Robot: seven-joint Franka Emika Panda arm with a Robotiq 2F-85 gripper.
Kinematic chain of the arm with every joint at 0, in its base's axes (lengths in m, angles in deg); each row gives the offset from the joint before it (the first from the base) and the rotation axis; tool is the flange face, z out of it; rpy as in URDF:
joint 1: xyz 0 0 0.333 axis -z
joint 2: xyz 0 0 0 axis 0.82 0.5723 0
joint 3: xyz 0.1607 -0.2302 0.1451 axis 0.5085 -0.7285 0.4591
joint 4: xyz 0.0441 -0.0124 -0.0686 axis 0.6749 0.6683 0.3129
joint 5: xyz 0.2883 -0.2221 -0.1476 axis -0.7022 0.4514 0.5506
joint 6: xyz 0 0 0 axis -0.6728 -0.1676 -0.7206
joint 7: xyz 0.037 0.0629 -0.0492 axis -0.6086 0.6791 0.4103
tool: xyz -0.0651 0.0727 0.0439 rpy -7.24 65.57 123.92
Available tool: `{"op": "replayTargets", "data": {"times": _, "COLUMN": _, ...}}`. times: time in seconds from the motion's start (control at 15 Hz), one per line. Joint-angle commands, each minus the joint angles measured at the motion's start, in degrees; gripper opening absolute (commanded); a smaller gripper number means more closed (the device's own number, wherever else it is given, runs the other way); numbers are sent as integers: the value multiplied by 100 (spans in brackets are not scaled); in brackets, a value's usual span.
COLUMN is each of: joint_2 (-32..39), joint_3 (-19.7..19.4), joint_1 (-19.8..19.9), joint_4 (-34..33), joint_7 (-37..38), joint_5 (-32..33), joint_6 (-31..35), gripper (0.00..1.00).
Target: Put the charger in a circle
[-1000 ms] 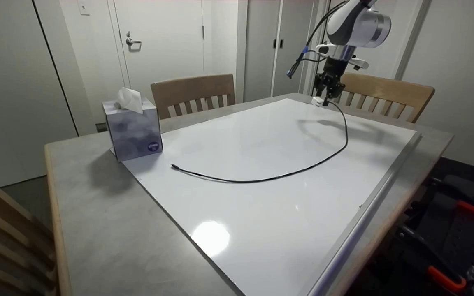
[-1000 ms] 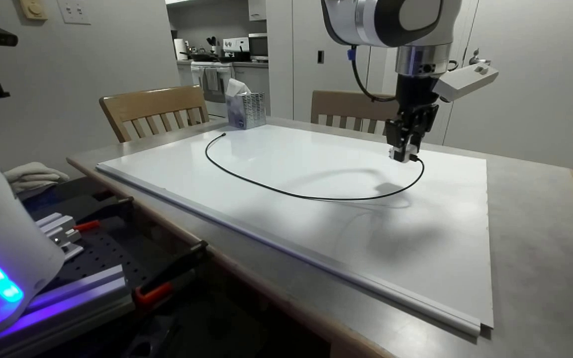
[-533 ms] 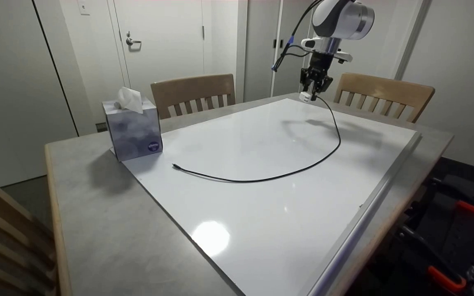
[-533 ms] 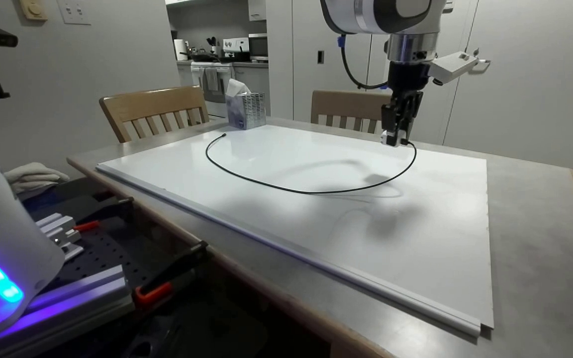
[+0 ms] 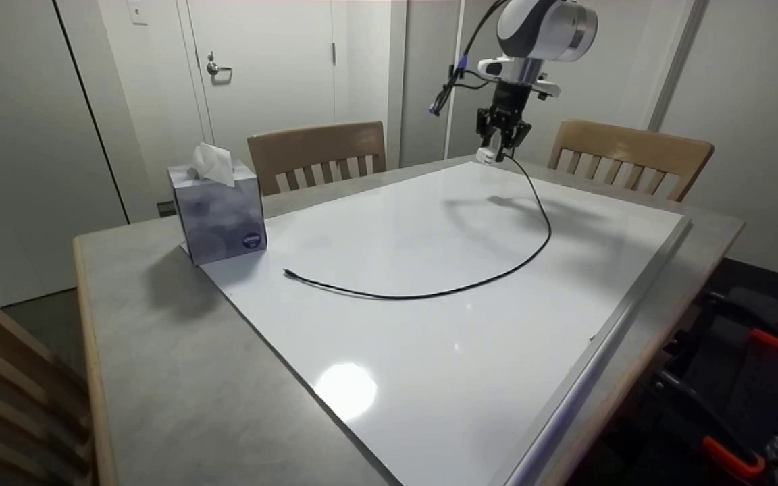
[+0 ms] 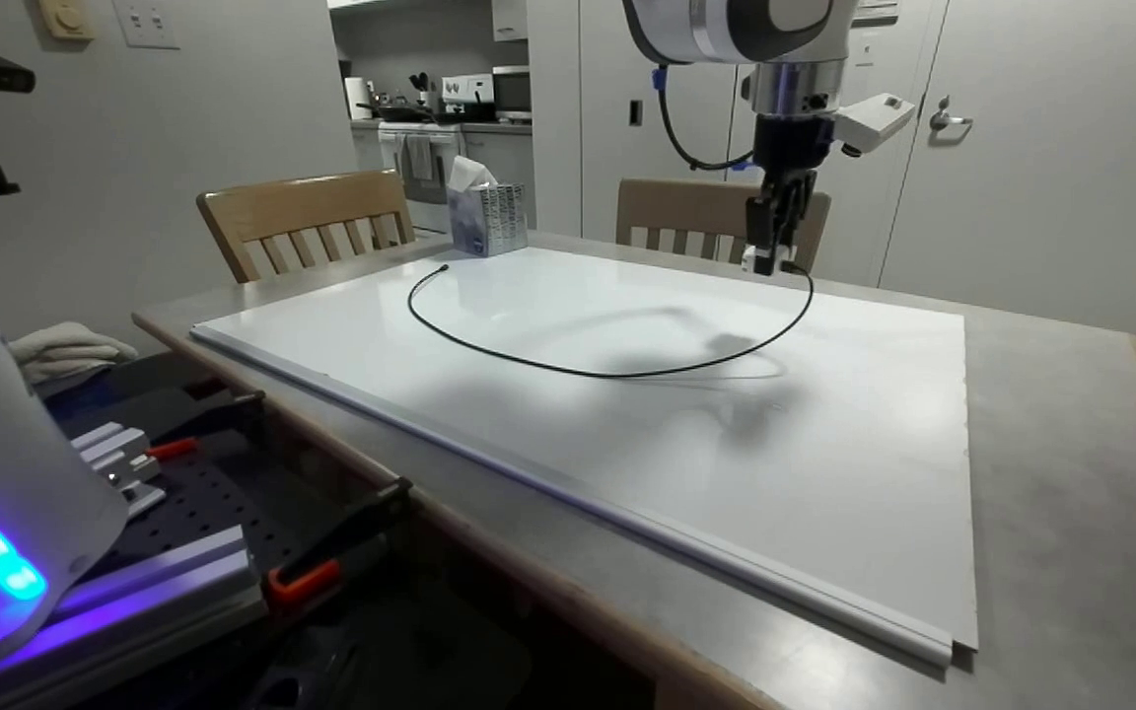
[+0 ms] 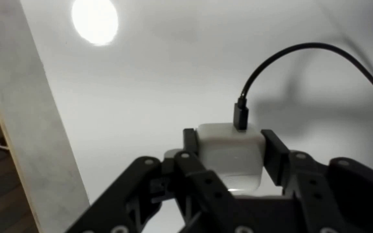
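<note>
The charger's white plug block (image 7: 230, 158) is between both fingers of my gripper (image 7: 231, 142), touched on either side, in the wrist view. Its black cable leaves the block's top edge through a small connector (image 7: 241, 116) and bends off to the right. In both exterior views the gripper (image 5: 496, 148) hangs above the whiteboard near its far edge with the plug block (image 6: 752, 259). From there the cable (image 5: 429, 295) drops onto the board and lies as a wide open arc. Its dark tip (image 6: 444, 267) rests on the board near the tissue box, well apart from the plug.
A blue-and-white tissue box (image 5: 220, 212) stands at a corner of the whiteboard (image 5: 375, 229). A raised rail (image 6: 627, 518) runs along one board edge. Grey tabletop (image 6: 1071, 414) surrounds the board. Wooden chairs (image 5: 632, 145) stand around the table, and orange-handled clamps (image 5: 733, 459) sit at the robot's base.
My gripper has carried the plug block leftward and toward the board's far edge in both exterior views. The cable's near part followed and its arc narrowed a little; the dark tip barely shifted.
</note>
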Motion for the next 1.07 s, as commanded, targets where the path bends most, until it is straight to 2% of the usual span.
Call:
{"op": "replayTargets", "data": {"times": 0.0, "joint_2": 284, "joint_3": 87, "joint_1": -444, "joint_4": -660, "joint_7": -629, "joint_5": 31, "joint_6": -380, "gripper": 26}}
{"op": "replayTargets", "data": {"times": 0.33, "joint_2": 436, "joint_3": 472, "joint_1": -597, "joint_4": -763, "joint_7": -1883, "joint_5": -228, "joint_6": -635, "gripper": 26}}
{"op": "replayTargets", "data": {"times": 0.4, "joint_2": 292, "joint_3": 209, "joint_1": -785, "joint_4": -601, "joint_7": -1360, "joint_5": -202, "joint_6": -456, "gripper": 51}}
{"op": "replayTargets", "data": {"times": 0.67, "joint_2": 374, "joint_3": 276, "joint_1": -778, "joint_4": -622, "joint_7": -1725, "joint_5": -266, "joint_6": -492, "gripper": 51}}
{"op": "replayTargets", "data": {"times": 0.73, "joint_2": 383, "joint_3": 275, "joint_1": -773, "joint_4": -636, "joint_7": -1732, "joint_5": -267, "joint_6": -499, "gripper": 26}}
{"op": "replayTargets", "data": {"times": 1.0, "joint_2": 534, "joint_3": 414, "joint_1": -1026, "joint_4": -970, "joint_7": -2260, "joint_5": -88, "joint_6": -912, "gripper": 26}}
